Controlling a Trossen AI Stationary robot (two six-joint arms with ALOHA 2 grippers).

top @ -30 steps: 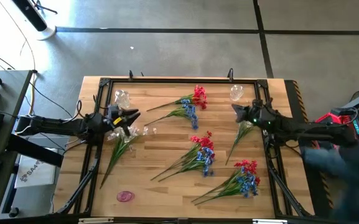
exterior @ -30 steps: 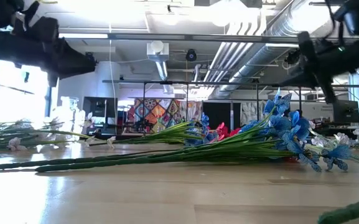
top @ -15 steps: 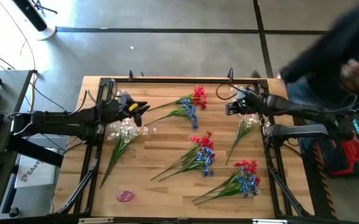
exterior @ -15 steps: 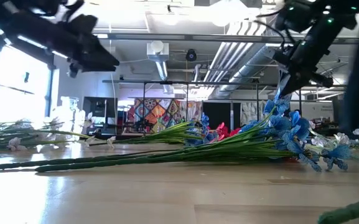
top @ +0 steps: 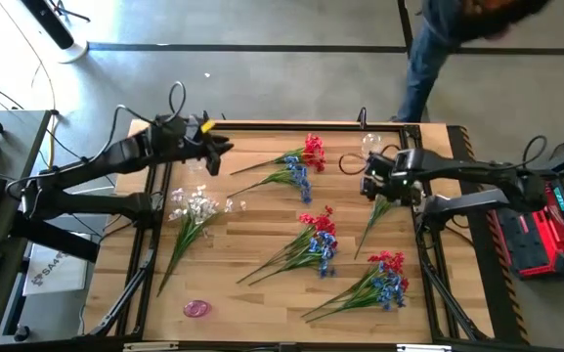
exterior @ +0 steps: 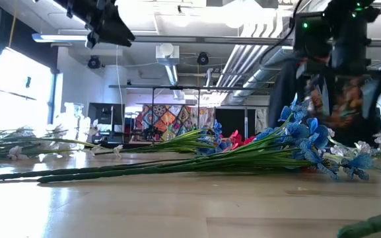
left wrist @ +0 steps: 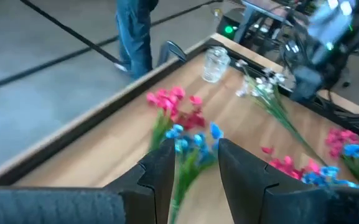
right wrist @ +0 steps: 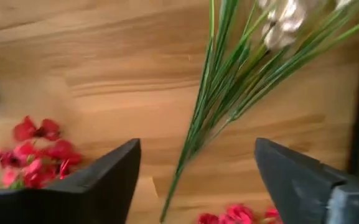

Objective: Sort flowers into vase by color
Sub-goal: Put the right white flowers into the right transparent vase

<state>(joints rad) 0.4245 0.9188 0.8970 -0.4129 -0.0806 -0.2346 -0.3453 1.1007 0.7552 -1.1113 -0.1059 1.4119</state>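
Flowers (top: 313, 242) lie flat on the table (top: 262, 293): 3 red-and-blue bunches mid-table and 2 white sprays (top: 192, 210), 1 at each side, all on thin green stems. Left gripper (top: 215, 149) hangs raised at the far-left edge, fingers slightly parted, empty. Right gripper (top: 368, 178) hovers spread wide over the right white spray (right wrist: 229, 81). A person (top: 438, 39) is cut off at the frame's top.

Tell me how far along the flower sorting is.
Done: nothing; every spray lies on the table, and the glass vase looks empty. In hand: nothing; the right jaws gape over a white spray, the left jaws are open and empty above the far edge. Left: all the sorting.
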